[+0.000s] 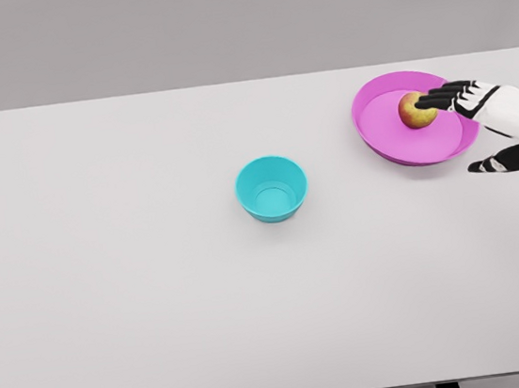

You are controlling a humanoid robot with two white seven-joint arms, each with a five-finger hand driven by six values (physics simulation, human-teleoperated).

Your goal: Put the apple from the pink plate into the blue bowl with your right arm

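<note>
Blue bowl (271, 188) mid-table; right hand (477, 115) spread wide, fingertips (433, 102) touching apple (414, 110) on pink plate (384, 127), not grasping.

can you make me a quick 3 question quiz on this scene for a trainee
1. True or false: the apple lies in the blue bowl.
2. Which arm reaches over the pink plate? A) left B) right
3. Fill in: the right hand has its fingers at the apple, which sits on the ____ plate.

Key: 1 false, the apple is on the pink plate and the bowl holds nothing. 2 B. 3 pink.
</note>
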